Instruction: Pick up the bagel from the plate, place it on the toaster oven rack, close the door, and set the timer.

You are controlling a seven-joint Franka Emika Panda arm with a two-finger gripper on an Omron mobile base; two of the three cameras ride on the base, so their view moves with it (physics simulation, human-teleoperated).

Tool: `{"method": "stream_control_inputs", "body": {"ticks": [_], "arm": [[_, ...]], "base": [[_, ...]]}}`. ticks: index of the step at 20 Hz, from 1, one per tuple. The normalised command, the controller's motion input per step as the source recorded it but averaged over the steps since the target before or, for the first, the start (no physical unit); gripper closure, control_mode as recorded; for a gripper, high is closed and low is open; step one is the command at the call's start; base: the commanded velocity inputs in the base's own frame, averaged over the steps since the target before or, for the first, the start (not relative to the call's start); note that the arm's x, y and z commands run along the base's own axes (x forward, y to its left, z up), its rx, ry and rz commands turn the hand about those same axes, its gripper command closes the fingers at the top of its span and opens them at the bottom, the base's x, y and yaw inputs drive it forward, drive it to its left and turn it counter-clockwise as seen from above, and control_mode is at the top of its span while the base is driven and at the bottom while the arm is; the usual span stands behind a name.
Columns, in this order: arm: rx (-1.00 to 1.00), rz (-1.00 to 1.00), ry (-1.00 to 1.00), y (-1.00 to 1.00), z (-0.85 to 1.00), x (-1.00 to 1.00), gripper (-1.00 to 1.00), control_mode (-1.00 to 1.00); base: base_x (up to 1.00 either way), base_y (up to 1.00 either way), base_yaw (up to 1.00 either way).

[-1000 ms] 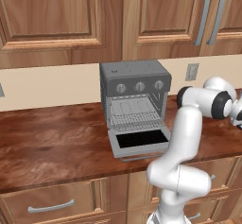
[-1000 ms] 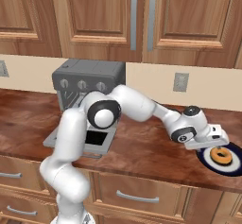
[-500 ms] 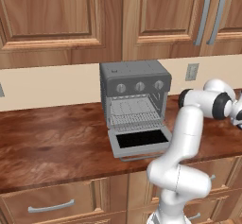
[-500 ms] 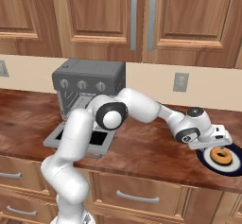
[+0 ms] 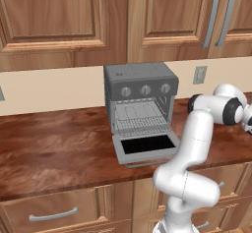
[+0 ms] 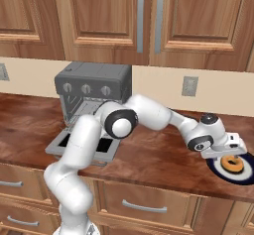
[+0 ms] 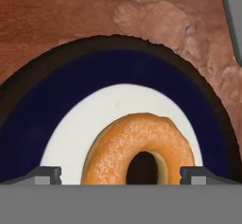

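The bagel (image 7: 140, 150) lies flat on the white middle of the plate (image 7: 56, 105), which sits on the wooden counter (image 6: 163, 154) well to the right of the toaster oven (image 6: 94, 88). The gripper (image 6: 230, 152) hovers right over the bagel, jaws spread wide to either side and holding nothing. On the toaster oven, the door (image 5: 146, 146) hangs open, and the rack (image 5: 140, 121) inside is bare.

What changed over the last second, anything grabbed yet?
The arm stretched further right and lowered its hand over the bagel on the plate; its elbow swung right, uncovering more of the toaster oven. The gripper stayed open, with one of the fingers on each side of the bagel, nothing grabbed. Bagel, plate and the oven's dropped door have not moved.
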Motion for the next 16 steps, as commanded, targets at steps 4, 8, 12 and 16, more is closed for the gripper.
{"method": "stream_control_inputs", "body": {"ticks": [4,8,12,16], "arm": [[0.0,0.0,0.01,0.01,-0.28,-0.04,-1.0,-1.0],[0.0,0.0,0.0,0.0,-0.31,0.0,-1.0,-1.0],[0.0,0.0,0.0,0.0,-0.3,0.0,-1.0,-1.0],[0.0,0.0,0.0,0.1,-0.18,0.0,1.0,-1.0]], "base": [[0.0,0.0,0.0],[0.0,0.0,0.0],[0.0,0.0,0.0],[0.0,0.0,0.0]]}}
